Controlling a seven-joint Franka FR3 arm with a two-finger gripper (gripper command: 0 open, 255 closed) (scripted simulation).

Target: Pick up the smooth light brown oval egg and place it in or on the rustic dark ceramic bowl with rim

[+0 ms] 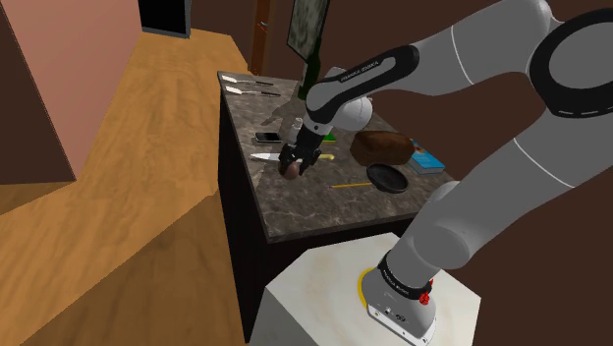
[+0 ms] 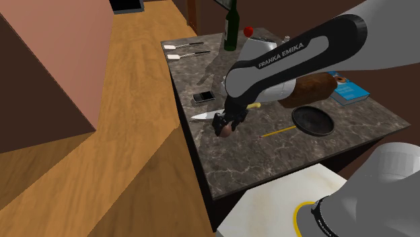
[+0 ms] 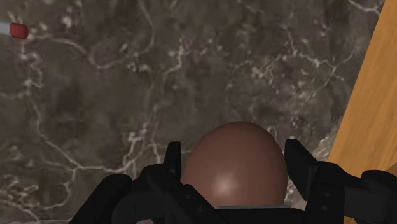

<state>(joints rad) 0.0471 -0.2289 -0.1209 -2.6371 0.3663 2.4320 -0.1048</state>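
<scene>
Tool [image 3: 233, 154], black, nearest the wrist camera: its two fingers [image 3: 173, 159] are closed partway onto one item, one on each flank, both touching it.

Item held: egg [image 3: 232, 175], smooth, brown, oval.
- Hidden: its near end sits behind the tool's body. In the shoulder view the fingers cover most of it [image 1: 292, 170].
- Pointing: the rounded end faces away from the palm, toward the desk [image 3: 95, 95]. The long axis seems to run along the fingers. This is uncertain, with one end concealed.
- Place: over the desk's edge strip beside the wooden floor [image 3: 375, 95]. Whether it touches the dark marbled top cannot be told.

Unidentified: small red-capped end [image 3: 18, 30], the rest cut off at the frame edge.

Second exterior view, left to right:
1. Two pale spatulas [image 2: 170, 46], at the far end.
2. Phone [image 2: 203, 97], lying flat.
3. White knife [image 2: 205, 116], just beside the tool [image 2: 225, 126].
4. Egg [image 2: 227, 132], in the tool.
5. Dark bottle [image 2: 231, 30], its top cut off by the frame.
6. Yellow pencil [image 2: 277, 132], between the egg and the bowl.
7. Bowl [image 2: 313, 120], dark, shallow, rimmed, well apart from the egg.
8. Brown loaf [image 2: 311, 89], partly behind the arm [image 2: 283, 64].
9. Blue book [image 2: 351, 92], by the right edge.
</scene>
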